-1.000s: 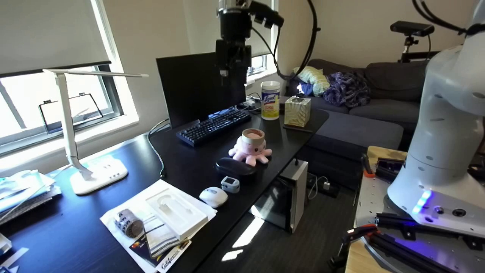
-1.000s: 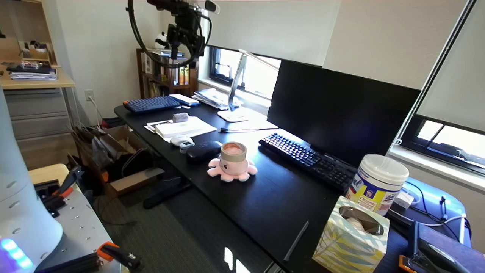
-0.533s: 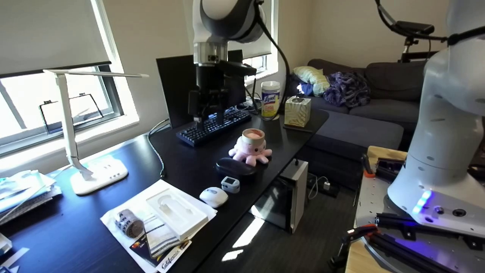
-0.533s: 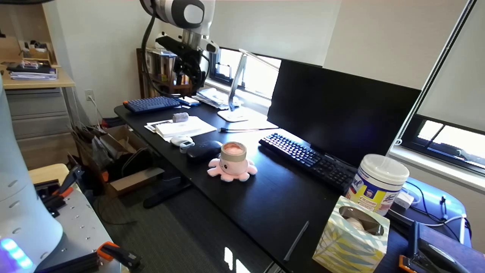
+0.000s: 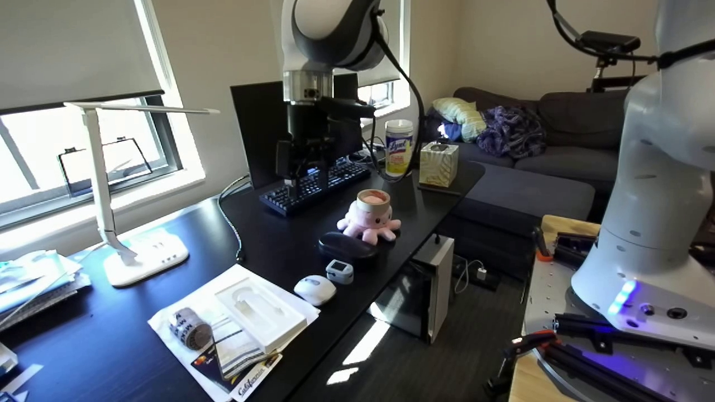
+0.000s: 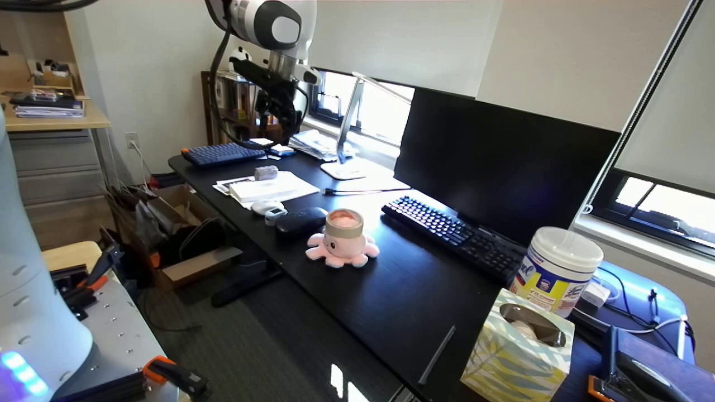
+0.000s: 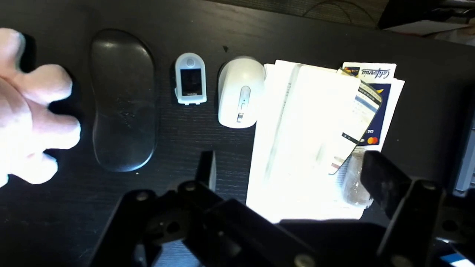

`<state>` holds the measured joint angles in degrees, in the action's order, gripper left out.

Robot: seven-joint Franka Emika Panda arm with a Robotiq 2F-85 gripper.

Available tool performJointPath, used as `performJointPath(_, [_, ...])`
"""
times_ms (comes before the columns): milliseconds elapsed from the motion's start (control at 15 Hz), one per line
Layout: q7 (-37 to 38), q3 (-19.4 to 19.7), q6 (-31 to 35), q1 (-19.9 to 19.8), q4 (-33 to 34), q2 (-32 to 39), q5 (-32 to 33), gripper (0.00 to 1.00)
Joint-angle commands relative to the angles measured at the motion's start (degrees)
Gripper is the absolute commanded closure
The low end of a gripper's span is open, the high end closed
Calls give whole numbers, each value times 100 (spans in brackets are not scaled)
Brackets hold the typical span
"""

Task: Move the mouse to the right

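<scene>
The mouse, pale grey-white and rounded, lies on the black desk [image 6: 402, 296] near its edge. It shows in both exterior views [image 5: 315, 290] [image 6: 267, 206] and in the wrist view [image 7: 241, 92], beside the white papers. My gripper [image 5: 308, 184] is open and empty, high above the desk. In the wrist view its fingers [image 7: 291, 163] are spread wide, with the papers and the mouse seen below. The mouse is beyond the fingertips, nearer the left finger, and not between them. Nothing touches the mouse except perhaps the papers' edge.
A small pulse oximeter [image 7: 190, 79] sits close beside the mouse. Past it are a long black rounded object [image 7: 124, 100] and a pink plush toy [image 5: 368, 220]. Papers [image 5: 223, 296] carry a white tray [image 5: 262, 312] and a roll [image 5: 190, 329]. A keyboard [image 5: 315, 187] and lamp [image 5: 100, 184] stand farther back.
Over the last second the arm has come down and across, bringing the gripper lower over the desk. In the last half second it has moved only slightly. The mouse has not moved.
</scene>
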<state>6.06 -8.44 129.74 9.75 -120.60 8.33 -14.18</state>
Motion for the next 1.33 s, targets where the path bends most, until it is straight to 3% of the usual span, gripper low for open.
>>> performJointPath(0, [93,-107,533,28,-67,411,-314,0])
performJointPath(133, [113,-149,825,57,-122,672,-384,0])
performJointPath(400, [559,-72,1348,304,-136,1242,190,0])
performJointPath(800, [1514,289,1366,915,241,1911,1305,0])
performJointPath(1267, [1910,374,1960,1054,347,2234,1228,0])
